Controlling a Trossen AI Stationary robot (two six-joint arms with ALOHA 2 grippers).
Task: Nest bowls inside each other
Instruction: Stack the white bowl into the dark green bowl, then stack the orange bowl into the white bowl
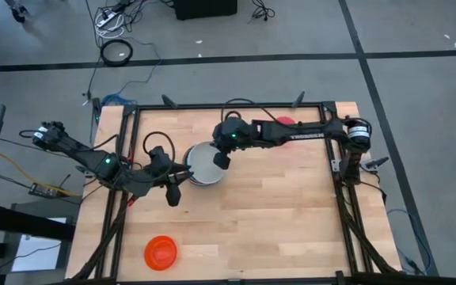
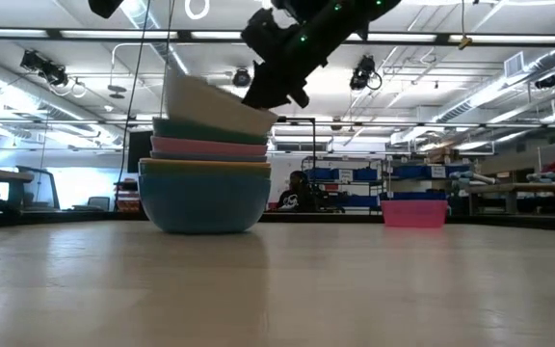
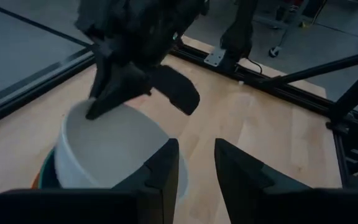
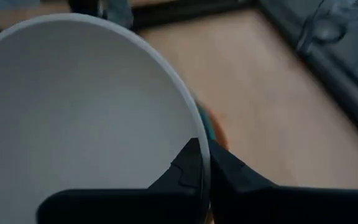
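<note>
A white bowl (image 2: 210, 104) sits tilted on top of a stack of bowls (image 1: 202, 166) near the table's middle. Below it are a teal bowl (image 2: 210, 130), a pink one (image 2: 210, 146) and a large blue one (image 2: 205, 198) that stands on the table. My right gripper (image 1: 221, 161) is shut on the white bowl's right side. My left gripper (image 1: 172, 195) hangs open just left and near of the stack, with nothing between its fingers (image 3: 166, 168). A red-orange bowl (image 1: 161, 252) stands alone at the near left. My right gripper pinches the white bowl's rim (image 4: 194, 124), one finger inside the bowl and one outside. The fingers slant downward from the table's right side. The bowl is tilted, and its underside rests in the teal bowl.
A pink-red container (image 1: 285, 121) stands at the far edge, partly under the right arm; in the low view it shows as a pink tub (image 2: 414, 212). A black frame (image 1: 228, 105) runs around the table. Bare wood lies to the near right.
</note>
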